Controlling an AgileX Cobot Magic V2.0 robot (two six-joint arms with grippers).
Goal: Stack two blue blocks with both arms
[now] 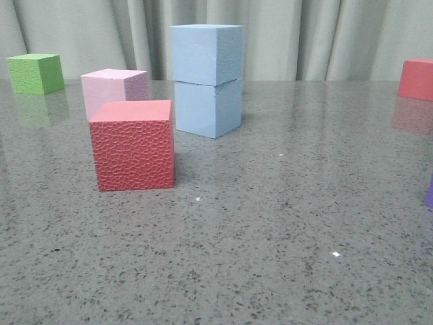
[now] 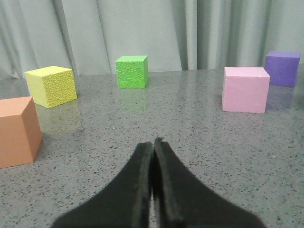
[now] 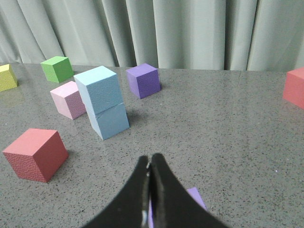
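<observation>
The two pale sky-blue foam cubes [image 3: 103,102] stand stacked on the grey speckled bench [image 3: 218,123], well beyond the closed, empty right pincer [image 3: 150,167]. The left pincer [image 2: 153,145], also closed, faces away from them. The right wrist view shows a small purple block [image 3: 197,196] beside the pincer.

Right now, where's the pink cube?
In the front view the pink cube sits left of centre, just behind the red textured cube and left of the stacked blue blocks.

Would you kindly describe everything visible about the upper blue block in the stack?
The upper blue block is a pale sky-blue cube with smooth, matte, foam-like faces and crisp edges. It sits upright on top of the lower blue block, slightly offset and twisted so their edges do not quite line up. Only that lower block touches it; neither gripper is near, and both are shut. It stands toward the back of the grey speckled table, just right of the pink cube.
</observation>
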